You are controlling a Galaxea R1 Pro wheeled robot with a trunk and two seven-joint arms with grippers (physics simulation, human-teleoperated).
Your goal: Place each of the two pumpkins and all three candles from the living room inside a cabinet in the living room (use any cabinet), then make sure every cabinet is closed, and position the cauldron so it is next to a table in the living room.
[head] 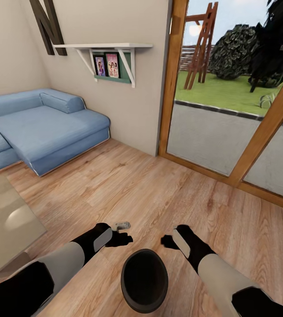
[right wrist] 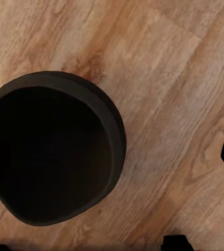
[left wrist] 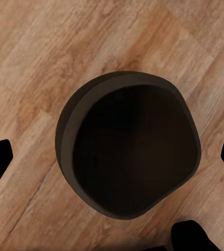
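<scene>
Cauldron [head: 144,280]: dark brown-black, round, open-mouthed, hollow; stands on wooden floor [head: 159,189] at 6 o'clock, between both arms. Left gripper [head: 123,240] and right gripper [head: 167,241]: empty; opening cannot be told.

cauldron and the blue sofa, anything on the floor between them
Head view: mostly bare wood floor between cauldron and sofa; the left gripper and a small grey object intrude.

1. A warm-toned wooden plank floor [head: 159,189] covers the room.
2. A light-blue upholstered corner sofa [head: 40,127] sits against the beige plaster walls [head: 128,110].
3. A white bracketed wall shelf [head: 110,48] holds a green rack with two colourful picture cards [head: 107,65].
4. A large dark block letter hangs above the sofa.
5. A tall wood-framed glass door [head: 229,110] shows a daylit lawn, shrubs and a wooden ladder frame [head: 200,44].
6. A pale glass-topped table [head: 5,220] reflects light beside the sofa.
</scene>
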